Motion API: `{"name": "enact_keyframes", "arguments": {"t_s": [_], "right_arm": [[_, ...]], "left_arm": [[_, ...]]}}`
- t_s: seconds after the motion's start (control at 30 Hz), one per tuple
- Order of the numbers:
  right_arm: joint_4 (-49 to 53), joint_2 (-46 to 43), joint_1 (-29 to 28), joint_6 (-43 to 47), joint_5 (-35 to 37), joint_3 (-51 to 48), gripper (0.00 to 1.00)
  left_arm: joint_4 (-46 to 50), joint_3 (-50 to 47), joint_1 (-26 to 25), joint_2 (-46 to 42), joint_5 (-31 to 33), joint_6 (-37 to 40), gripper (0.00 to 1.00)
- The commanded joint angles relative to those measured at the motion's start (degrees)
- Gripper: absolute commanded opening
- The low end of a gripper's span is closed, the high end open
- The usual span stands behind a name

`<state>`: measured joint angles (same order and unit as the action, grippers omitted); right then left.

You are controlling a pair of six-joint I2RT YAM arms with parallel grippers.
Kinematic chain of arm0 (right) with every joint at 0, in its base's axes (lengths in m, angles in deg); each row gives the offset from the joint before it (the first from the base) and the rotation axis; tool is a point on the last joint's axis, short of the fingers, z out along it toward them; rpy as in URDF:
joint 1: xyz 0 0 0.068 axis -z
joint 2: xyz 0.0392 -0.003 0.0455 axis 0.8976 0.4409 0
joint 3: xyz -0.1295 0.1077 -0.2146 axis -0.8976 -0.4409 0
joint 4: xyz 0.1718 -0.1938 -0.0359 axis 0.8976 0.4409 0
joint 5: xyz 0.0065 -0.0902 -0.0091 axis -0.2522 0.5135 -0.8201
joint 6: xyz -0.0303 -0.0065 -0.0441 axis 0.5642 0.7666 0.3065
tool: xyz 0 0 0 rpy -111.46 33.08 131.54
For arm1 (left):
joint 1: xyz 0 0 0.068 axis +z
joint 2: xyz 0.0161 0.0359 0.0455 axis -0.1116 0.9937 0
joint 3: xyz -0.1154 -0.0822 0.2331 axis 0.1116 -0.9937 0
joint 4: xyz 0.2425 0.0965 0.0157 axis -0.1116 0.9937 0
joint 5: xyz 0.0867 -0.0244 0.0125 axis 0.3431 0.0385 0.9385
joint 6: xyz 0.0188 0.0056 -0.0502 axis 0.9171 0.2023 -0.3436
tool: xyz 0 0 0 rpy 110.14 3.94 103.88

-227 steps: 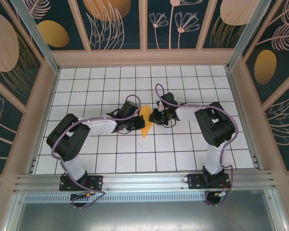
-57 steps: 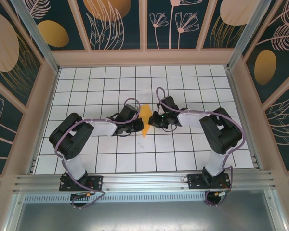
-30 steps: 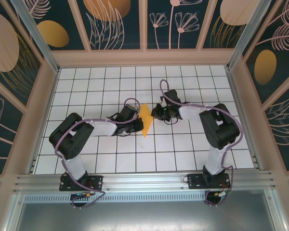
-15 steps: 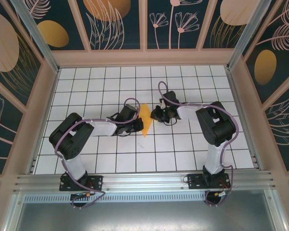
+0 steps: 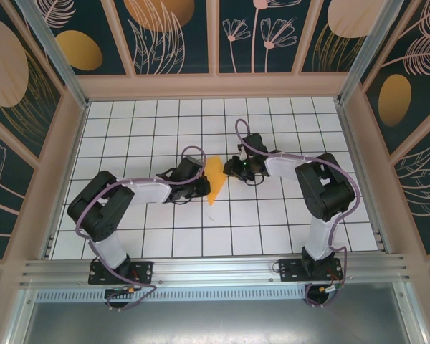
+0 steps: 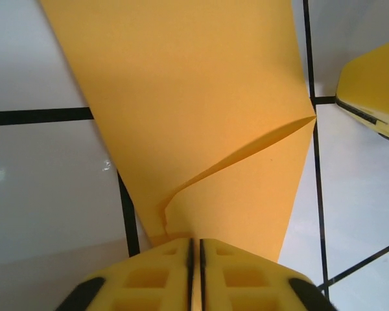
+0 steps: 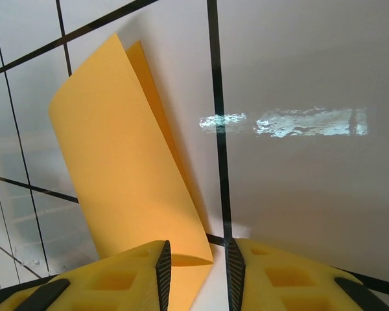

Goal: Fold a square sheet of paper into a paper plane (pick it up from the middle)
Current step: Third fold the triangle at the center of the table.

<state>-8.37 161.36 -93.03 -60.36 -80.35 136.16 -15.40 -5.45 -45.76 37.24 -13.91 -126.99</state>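
The square sheet of paper (image 5: 213, 178) is folded into a slim orange-yellow pointed shape near the middle of the gridded table (image 5: 272, 215). My left gripper (image 5: 203, 188) is at its left edge. In the left wrist view its yellow pads (image 6: 246, 272) stand a hair apart, pinching the paper (image 6: 201, 116), which fans out ahead with a raised fold. My right gripper (image 5: 228, 169) sits at the paper's right side. In the right wrist view it (image 7: 198, 253) is open, and the curled lower corner of the paper (image 7: 117, 168) lies loose between its fingers, nearer the left one.
Painted panel walls (image 5: 215, 43) and a wooden frame enclose the table on three sides. A yellow finger of the right gripper (image 6: 376, 97) shows close by in the left wrist view. White grid squares lie all around the arms.
The right gripper's jaws have spread apart and no longer press the paper. The paper's lower tip has swung slightly left with the left gripper.
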Motion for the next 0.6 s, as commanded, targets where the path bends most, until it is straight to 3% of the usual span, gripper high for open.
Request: {"name": "enact_keyframes", "arguments": {"t_s": [0.0, 0.23, 0.57], "right_arm": [[-0.24, 0.44, 0.03, 0.76, -1.72, 1.56, 0.33], [-0.36, 0.7, -0.43, 0.64, -3.18, 1.59, 0.33], [-0.64, 0.99, -0.7, 0.13, -3.53, 1.3, 0.34]], "left_arm": [[2.51, 0.3, 0.23, -3.34, 2.17, 0.93, 0.22], [3.56, 0.84, 0.24, -4.08, 5.68, 1.78, 0.26], [3.28, 1.75, 0.26, 0.63, 6.05, 1.91, 0.22]]}}
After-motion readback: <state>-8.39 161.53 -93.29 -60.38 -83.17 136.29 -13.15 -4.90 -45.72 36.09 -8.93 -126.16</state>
